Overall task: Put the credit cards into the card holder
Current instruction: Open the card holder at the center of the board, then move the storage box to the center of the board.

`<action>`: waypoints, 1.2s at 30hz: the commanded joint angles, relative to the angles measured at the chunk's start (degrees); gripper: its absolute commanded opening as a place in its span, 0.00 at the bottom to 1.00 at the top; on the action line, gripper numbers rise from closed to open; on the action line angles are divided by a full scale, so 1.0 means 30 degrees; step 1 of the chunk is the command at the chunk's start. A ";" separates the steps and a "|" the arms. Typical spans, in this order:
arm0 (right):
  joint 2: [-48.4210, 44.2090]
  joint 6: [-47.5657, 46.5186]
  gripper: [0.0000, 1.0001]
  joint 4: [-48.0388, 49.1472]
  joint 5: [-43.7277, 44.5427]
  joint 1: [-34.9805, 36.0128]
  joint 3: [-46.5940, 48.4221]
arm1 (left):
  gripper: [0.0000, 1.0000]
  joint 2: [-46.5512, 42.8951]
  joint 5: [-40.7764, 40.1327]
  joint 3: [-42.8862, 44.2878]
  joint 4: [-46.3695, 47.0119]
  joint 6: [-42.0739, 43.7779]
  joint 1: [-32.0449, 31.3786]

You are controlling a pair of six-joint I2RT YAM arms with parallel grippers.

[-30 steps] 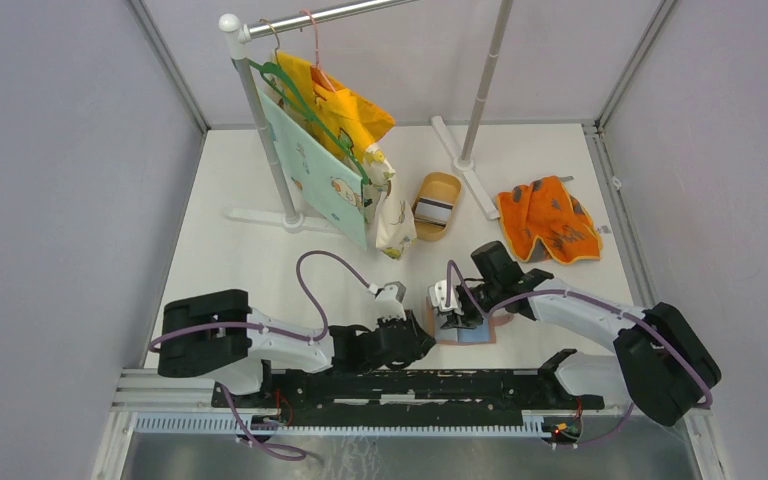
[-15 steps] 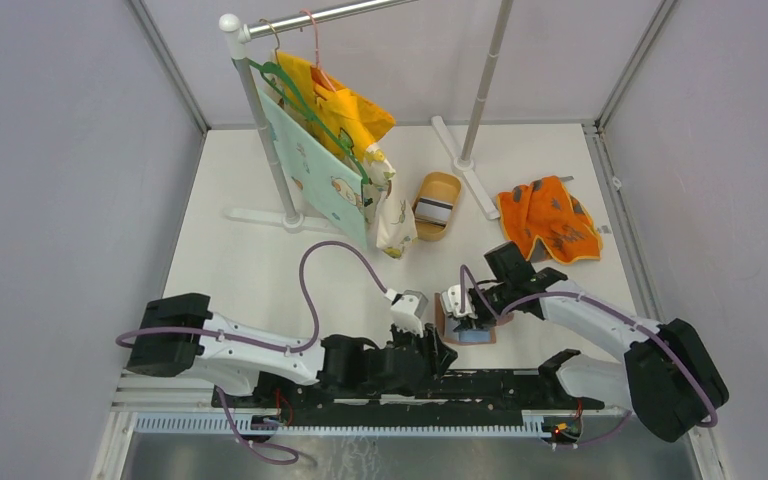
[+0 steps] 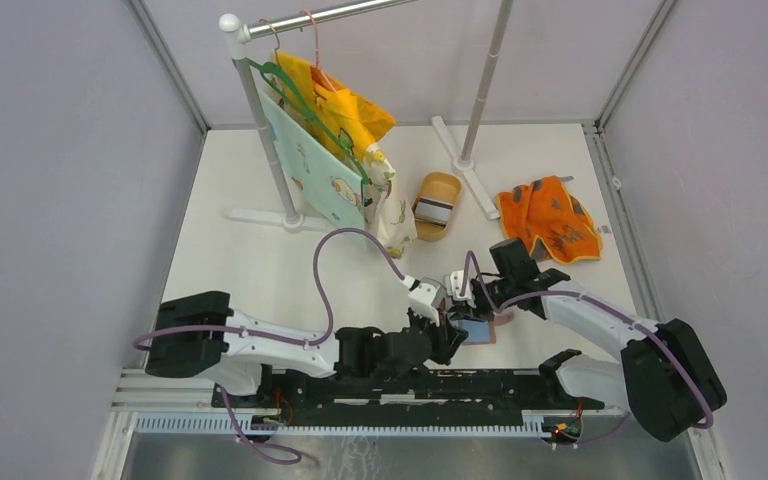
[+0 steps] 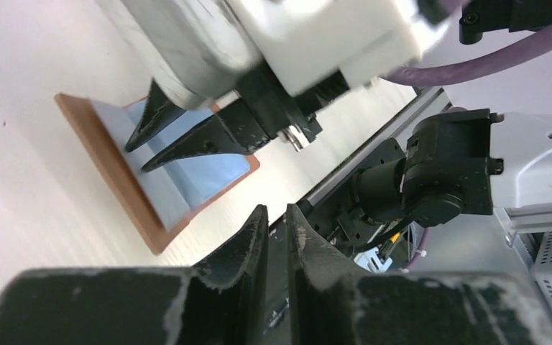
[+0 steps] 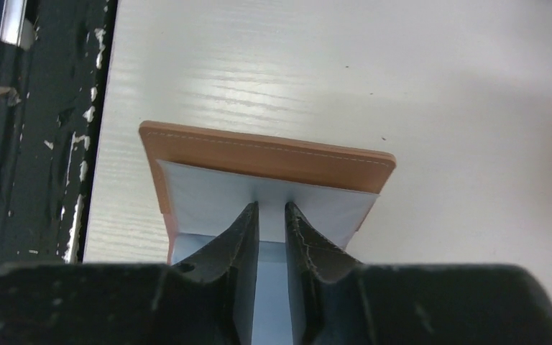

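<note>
The card holder (image 3: pixel 482 333) lies open on the table near the front rail, with a brown rim (image 5: pixel 266 154) and pale blue inner pockets (image 4: pixel 208 169). My right gripper (image 3: pixel 465 312) points down onto those pockets. Its jaws stand a narrow gap apart (image 5: pixel 271 207), and only the lining shows between them. My left gripper (image 3: pixel 451 335) hovers at the holder's near-left side. Its fingers are almost together (image 4: pixel 277 210), with nothing seen between them. One striped credit card (image 3: pixel 434 211) lies in the tan dish, far from both grippers. No card shows at the holder.
The tan oval dish (image 3: pixel 440 184) sits mid-table behind the holder. An orange patterned cloth (image 3: pixel 548 220) lies at the back right. A clothes rack with hanging garments (image 3: pixel 330 150) stands at the back left, with its foot bar (image 3: pixel 465 165). The black front rail (image 3: pixel 410 385) runs just in front of the left gripper.
The left arm rose and shifted slightly right to the holder's edge. Its jaws narrowed. The right gripper shifted slightly right and narrowed.
</note>
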 commanded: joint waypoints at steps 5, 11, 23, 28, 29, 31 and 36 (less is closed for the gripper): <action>0.0849 0.4432 0.15 0.3017 -0.0895 -0.0475 0.0275 | 0.15 0.2556 0.1816 -0.0945 0.6522 0.3445 0.2127; 0.1296 0.6330 0.09 0.3070 0.0170 -0.1613 0.0734 | 0.02 0.4396 0.1073 0.0044 0.4873 0.2776 0.3017; -0.0613 0.2741 0.23 0.0908 0.1429 -0.2948 0.1985 | 0.02 0.5555 -0.0743 0.0516 -0.0570 -0.0363 0.4372; 0.0966 0.2689 0.55 0.1947 0.1334 -0.3019 0.5602 | 0.02 0.4600 0.0032 -0.1790 0.2356 -0.0827 0.4666; 0.1701 0.2902 0.60 0.2329 0.1100 -0.3022 0.6334 | 0.02 0.4396 0.0271 -0.2154 0.3038 -0.0661 0.4733; 0.3449 0.3383 0.63 0.3081 0.0573 -0.3002 0.8134 | 0.03 0.3968 0.0810 -0.2781 0.4425 -0.0073 0.4872; 0.8600 0.4265 0.63 0.3238 0.0144 -0.3034 1.2191 | 0.12 0.2530 0.1274 -0.3905 0.6061 0.1735 0.4907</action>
